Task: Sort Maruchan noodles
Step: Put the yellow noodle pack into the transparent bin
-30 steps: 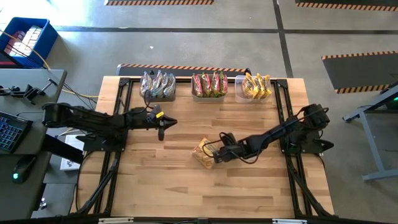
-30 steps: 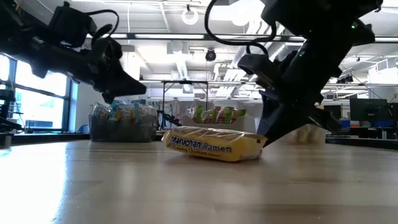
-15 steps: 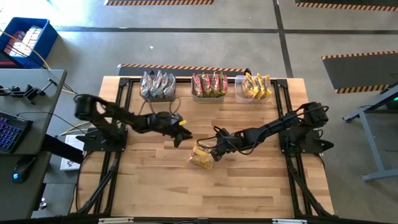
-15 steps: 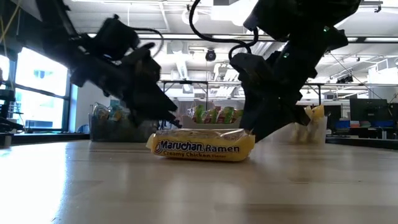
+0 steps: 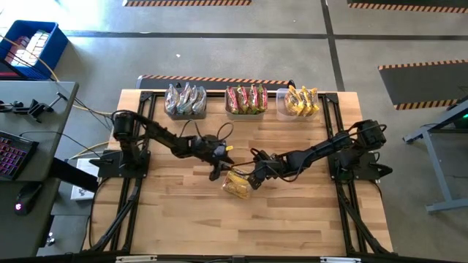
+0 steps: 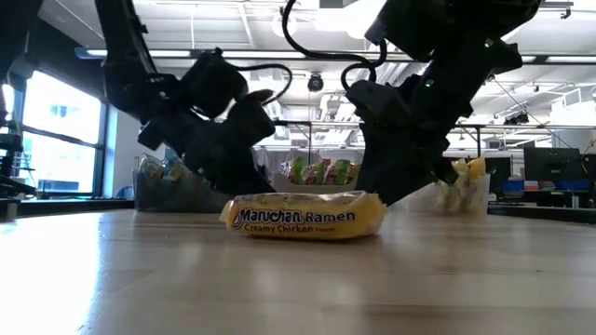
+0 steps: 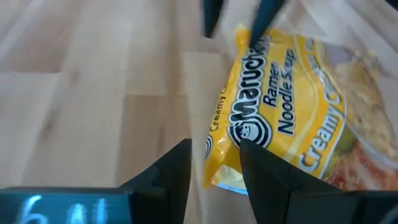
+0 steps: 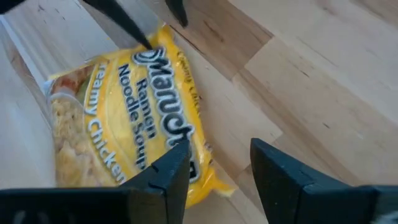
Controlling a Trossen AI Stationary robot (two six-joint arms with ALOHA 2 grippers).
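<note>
One yellow noodle packet (image 5: 238,185) lies flat on the worktop (image 5: 292,226), between the left end effector (image 5: 219,169) and the right end effector (image 5: 252,179). Both stand partly open and hold nothing. I judge the grasp is in hand; next, one must close on a packet edge and lift toward the bins (image 5: 242,111).

Grey concrete floor (image 5: 241,18) with hazard-striped tape (image 5: 186,3), blue crate (image 5: 29,45), bright window (image 6: 60,135), ceiling lights (image 6: 284,23)
</note>
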